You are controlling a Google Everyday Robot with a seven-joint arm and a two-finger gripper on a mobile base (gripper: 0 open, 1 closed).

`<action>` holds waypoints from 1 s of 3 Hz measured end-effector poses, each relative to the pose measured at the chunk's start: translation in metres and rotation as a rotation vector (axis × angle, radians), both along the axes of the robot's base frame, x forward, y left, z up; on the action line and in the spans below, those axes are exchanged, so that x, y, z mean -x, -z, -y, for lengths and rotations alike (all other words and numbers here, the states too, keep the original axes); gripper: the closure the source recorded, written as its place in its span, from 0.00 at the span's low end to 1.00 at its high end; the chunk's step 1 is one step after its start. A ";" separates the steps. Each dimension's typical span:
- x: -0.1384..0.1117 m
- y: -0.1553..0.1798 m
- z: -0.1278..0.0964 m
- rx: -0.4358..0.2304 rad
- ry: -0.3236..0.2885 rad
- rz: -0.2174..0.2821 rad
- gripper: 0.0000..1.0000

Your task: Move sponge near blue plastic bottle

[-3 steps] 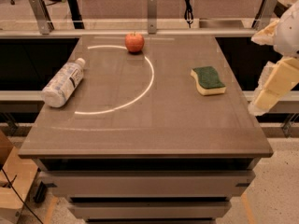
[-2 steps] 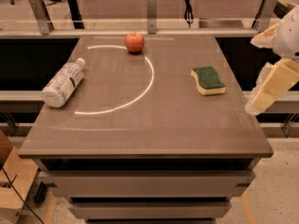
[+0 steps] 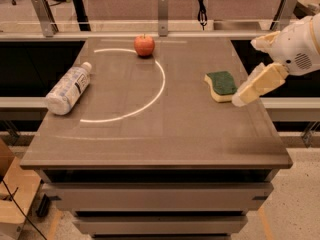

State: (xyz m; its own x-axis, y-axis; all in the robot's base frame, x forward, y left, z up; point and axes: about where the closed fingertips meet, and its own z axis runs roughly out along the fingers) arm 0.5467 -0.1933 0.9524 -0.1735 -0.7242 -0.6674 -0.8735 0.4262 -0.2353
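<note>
Bench (image 3: pixel 175 139): grey top, marked with a white arc (image 3: pixel 159 86).

Sponge (image 3: pixel 220 85): lies flat at the right side of the bench, green face up, near the right edge.

Blue plastic bottle (image 3: pixel 68 88): lies on its side at the left edge, cap pointing toward the far side, well apart from the sponge.

Claw (image 3: pixel 250 90): enters from the right and hangs over the right edge, its pale tip just beside the sponge's right end. Contact with the sponge cannot be confirmed. The claw is wide open. It holds nothing visible.

Red apple (image 3: pixel 144 45): stands at the far centre of the bench.
</note>
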 end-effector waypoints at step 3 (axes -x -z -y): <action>-0.062 0.036 -0.009 -0.157 0.029 0.017 0.00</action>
State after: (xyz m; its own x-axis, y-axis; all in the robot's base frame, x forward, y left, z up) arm 0.6084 -0.1839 0.9166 -0.1800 -0.6052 -0.7754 -0.8568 0.4838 -0.1786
